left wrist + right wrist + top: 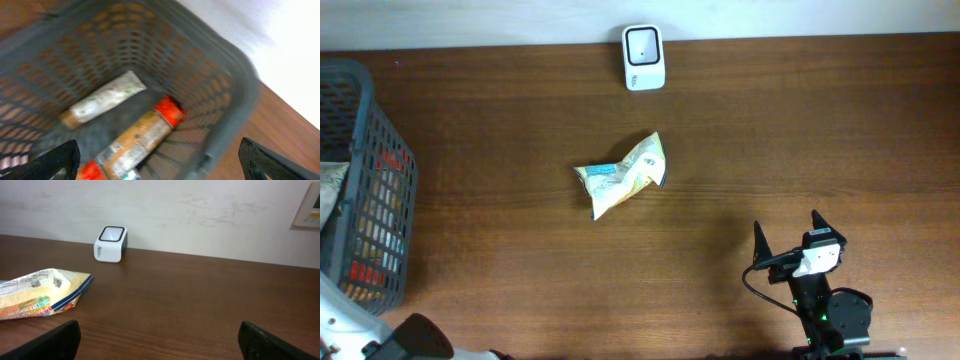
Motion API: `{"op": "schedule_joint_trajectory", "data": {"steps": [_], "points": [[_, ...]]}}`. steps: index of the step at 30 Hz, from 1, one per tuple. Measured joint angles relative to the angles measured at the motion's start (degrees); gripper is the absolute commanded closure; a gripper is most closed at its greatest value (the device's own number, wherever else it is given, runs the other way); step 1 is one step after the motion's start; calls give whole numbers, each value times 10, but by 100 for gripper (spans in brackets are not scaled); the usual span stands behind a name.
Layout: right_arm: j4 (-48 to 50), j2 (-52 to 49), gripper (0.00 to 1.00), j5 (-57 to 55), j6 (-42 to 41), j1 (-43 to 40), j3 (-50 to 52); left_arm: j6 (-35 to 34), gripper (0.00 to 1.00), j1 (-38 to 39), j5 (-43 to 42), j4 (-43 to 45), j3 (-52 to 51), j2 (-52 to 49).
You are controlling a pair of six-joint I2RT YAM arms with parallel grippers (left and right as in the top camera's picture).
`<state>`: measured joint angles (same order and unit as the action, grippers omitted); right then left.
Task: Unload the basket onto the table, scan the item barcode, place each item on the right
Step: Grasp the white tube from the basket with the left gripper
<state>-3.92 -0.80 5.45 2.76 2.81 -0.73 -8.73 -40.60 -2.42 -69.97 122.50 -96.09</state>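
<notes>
Ok so where things stand: the snack bag [620,175] lies crumpled in the middle of the surface [840,130], on its own, between the white scanner [643,57] at the far edge and the right arm. Nobody's touching it.

Right jaws are spread wide with nothing in them, pointing across the surface toward the bag and scanner. Left jaws are also spread wide and empty, hanging over the grey basket [150,50], which has a pale tube [102,97] and an orange-capped pack [145,132] lying in the bottom. That view is blurry, so no more detail than that.

My read is the bag is the item to scan but the left hand's reach into the basket comes next. Tips:
- grab it by a crimped end, not across the printed face, so the fingers don't cover the code
- there's a small dark printed patch near one end in the right wrist view; can't tell if that's the barcode, so check
- the scanner's dark window looks like it faces upward, so bring the code side down over it and keep the film flat, wrinkles will probably spoil the read
</notes>
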Motion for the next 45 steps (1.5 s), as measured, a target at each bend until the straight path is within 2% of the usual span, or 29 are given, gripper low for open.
{"op": "schedule_joint_trajectory", "data": {"steps": [2, 5, 7, 9, 12, 19, 23, 24, 25, 26, 29, 36, 38, 42, 45], "points": [[0, 0, 1, 0, 0, 0, 0, -19, 1, -2, 62, 15, -22, 0], [0, 0, 1, 0, 0, 0, 0, -16, 1, -2, 110, 85, -113, 1], [0, 1, 1, 0, 0, 0, 0, 65, 1, -3, 130, 189, -214, -3], [0, 1, 1, 0, 0, 0, 0, 153, 1, -3, 134, 256, -266, -19], [0, 1, 1, 0, 0, 0, 0, 261, 1, -11, 138, 326, -275, -102], [0, 1, 1, 0, 0, 0, 0, 352, 0, -38, 140, 414, -279, -245], [0, 1, 1, 0, 0, 0, 0, 371, 0, -54, 138, 447, -279, -284], [0, 1, 1, 0, 0, 0, 0, 372, 13, -60, 136, 449, -279, -296], [0, 1, 1, 0, 0, 0, 0, 372, 35, -61, 135, 450, -279, -297], [0, 1, 1, 0, 0, 0, 0, 374, 76, -62, 133, 454, -279, -301], [0, 1, 1, 0, 0, 0, 0, 384, 100, -63, 130, 445, -277, -303], [0, 1, 1, 0, 0, 0, 0, 382, 100, -57, 101, 417, -261, -298], [0, 1, 1, 0, 0, 0, 0, 372, 100, -28, 71, 397, -263, -284], [0, 1, 1, 0, 0, 0, 0, 303, 100, 9, 38, 372, -285, -241], [0, 1, 1, 0, 0, 0, 0, 244, 100, 11, 15, 372, -290, -129]]}}
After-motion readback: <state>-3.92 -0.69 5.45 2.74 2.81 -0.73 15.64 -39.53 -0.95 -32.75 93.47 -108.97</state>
